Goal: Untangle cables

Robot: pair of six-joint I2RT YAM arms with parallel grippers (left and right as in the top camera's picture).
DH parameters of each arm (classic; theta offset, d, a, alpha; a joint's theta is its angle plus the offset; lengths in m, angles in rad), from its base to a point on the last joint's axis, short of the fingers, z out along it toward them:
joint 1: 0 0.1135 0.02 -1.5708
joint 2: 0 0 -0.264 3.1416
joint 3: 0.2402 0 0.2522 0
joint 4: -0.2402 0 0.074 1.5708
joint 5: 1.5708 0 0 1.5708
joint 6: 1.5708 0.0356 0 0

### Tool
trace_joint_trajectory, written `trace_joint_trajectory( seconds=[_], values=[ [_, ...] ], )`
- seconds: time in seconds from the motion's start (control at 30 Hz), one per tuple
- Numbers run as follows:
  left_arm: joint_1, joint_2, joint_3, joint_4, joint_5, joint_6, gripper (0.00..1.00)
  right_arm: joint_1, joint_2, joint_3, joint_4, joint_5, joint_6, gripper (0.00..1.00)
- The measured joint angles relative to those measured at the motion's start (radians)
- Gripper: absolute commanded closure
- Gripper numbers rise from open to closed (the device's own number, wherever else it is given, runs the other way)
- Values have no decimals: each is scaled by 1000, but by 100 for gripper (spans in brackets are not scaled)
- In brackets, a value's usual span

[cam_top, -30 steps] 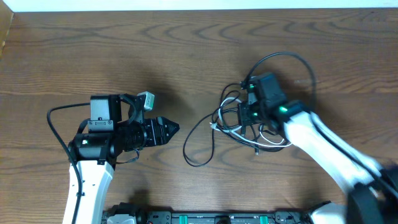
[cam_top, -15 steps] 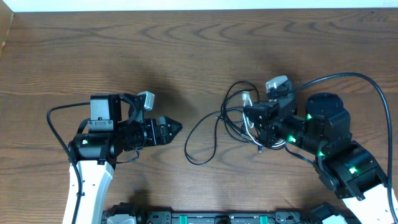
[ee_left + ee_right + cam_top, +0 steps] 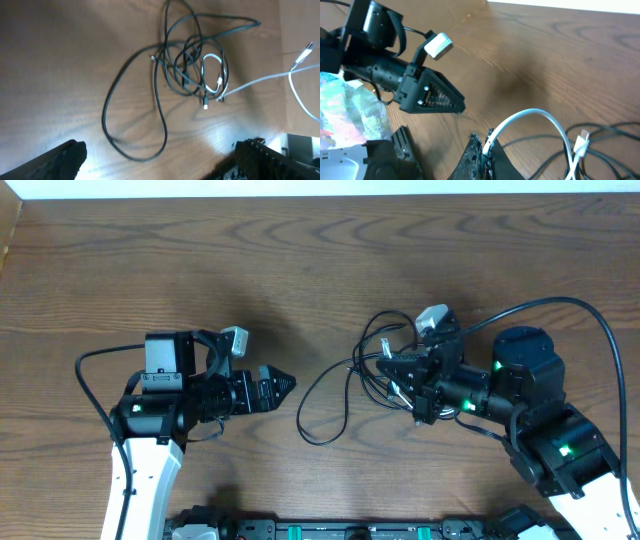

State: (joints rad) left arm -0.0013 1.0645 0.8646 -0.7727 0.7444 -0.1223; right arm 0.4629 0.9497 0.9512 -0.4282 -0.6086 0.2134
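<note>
Right gripper (image 3: 482, 148), at the lower centre of its wrist view, is clamped on the thin white cord (image 3: 540, 116). Left gripper (image 3: 282, 384), centre-left overhead, has its jaws spread and empty. The tangled thin black cords (image 3: 187, 75) lie centre-right on the brown wooden table (image 3: 300, 270).

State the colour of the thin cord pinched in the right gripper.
White; the thin white cord shows best in the right wrist view.

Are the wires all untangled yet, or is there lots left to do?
Nothing looks done yet. The right end effector is shut on the white cable, which arches up from it. The black cables lie knotted in one pile on the table. The left end effector is open, holding nothing, apart from the pile. All the separating is left.
</note>
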Motion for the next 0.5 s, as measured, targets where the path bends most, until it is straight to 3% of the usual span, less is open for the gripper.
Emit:
trace_joint_trajectory(
  seconds=[0.27,0.4,0.5],
  values=[
    [-22,0,0,18,36,-75,2,0,13,0,159,-14,22,98],
    [-107,0,0,40,58,-90,20,0,13,0,215,-21,66,99],
    [-183,0,0,83,61,-95,20,0,13,0,228,-22,96,99]
  ],
)
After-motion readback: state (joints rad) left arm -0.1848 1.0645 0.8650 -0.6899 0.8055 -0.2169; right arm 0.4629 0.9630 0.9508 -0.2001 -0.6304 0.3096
